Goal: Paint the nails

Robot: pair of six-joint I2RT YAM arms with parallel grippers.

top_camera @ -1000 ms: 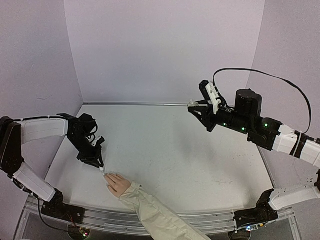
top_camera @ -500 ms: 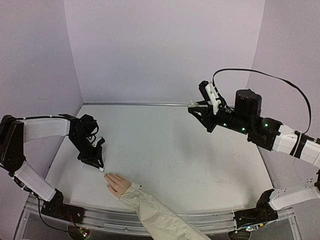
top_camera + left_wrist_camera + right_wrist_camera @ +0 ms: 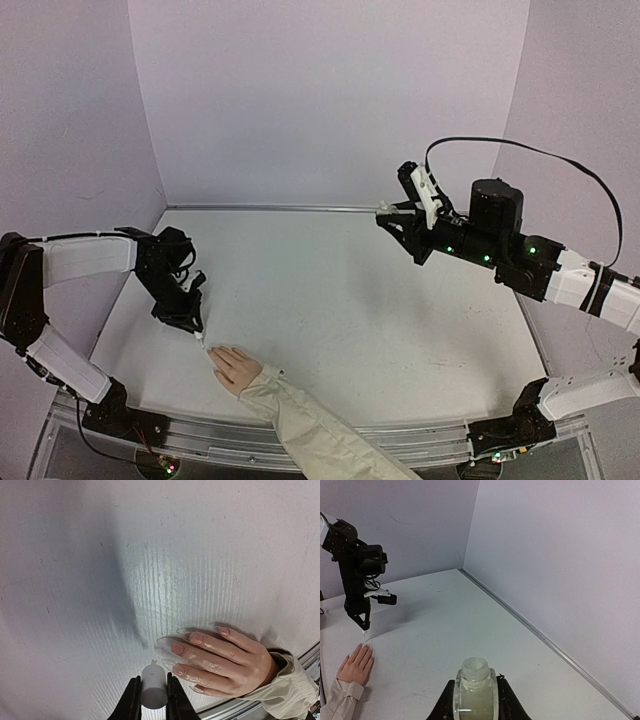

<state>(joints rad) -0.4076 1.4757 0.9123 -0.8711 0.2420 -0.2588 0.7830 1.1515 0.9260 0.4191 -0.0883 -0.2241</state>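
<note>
Nails (image 3: 166, 642), long and clear, tip the pale pink mannequin hand (image 3: 225, 660) lying flat on the white bench (image 3: 350, 300), just beside the left claw (image 3: 152, 701) clamping a small white cylinder (image 3: 153, 690), while the right claw (image 3: 475, 702), well apart, grips an open pale bottle (image 3: 475, 680).

There are no words, numbers or signs to read here. The small bottle (image 3: 475, 692) has no label that shows. The little grey cap (image 3: 153, 692) is plain. The white desk (image 3: 340, 290) and the walls (image 3: 330, 100) are plain too.
</note>
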